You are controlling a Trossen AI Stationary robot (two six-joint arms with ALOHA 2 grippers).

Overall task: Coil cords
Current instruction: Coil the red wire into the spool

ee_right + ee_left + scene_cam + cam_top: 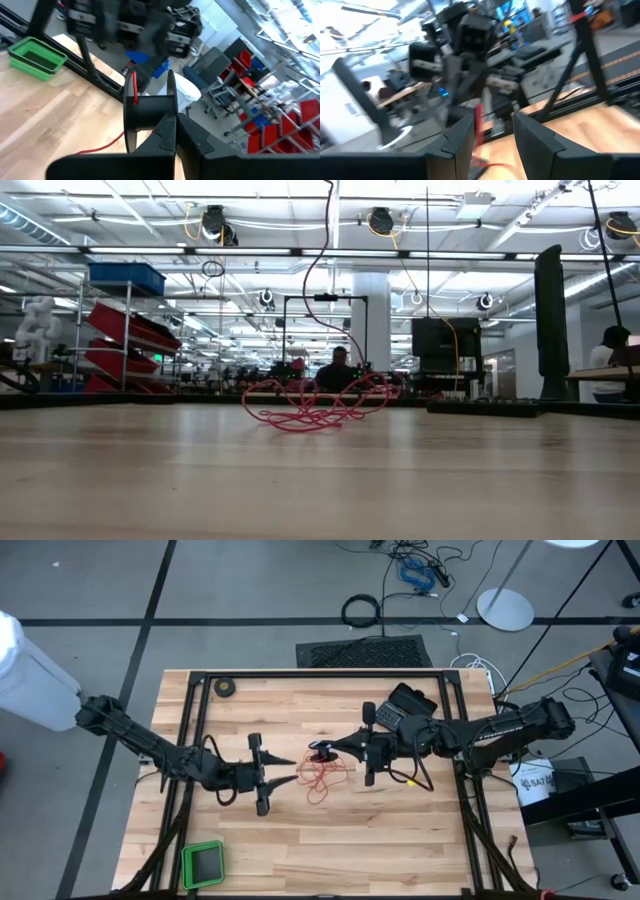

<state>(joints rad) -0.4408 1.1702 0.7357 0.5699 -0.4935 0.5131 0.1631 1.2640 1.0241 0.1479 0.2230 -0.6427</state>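
The right tool is clenched on the black reel; the red wire lies tangled on the counter. The left tool is released. The letters "SAT" are readable on the white bucket.

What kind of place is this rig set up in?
Probably a robotics lab or workshop floor: a wooden worktable in a black frame, red storage bins on shelving, workbenches with people seated behind, and cables on the floor.
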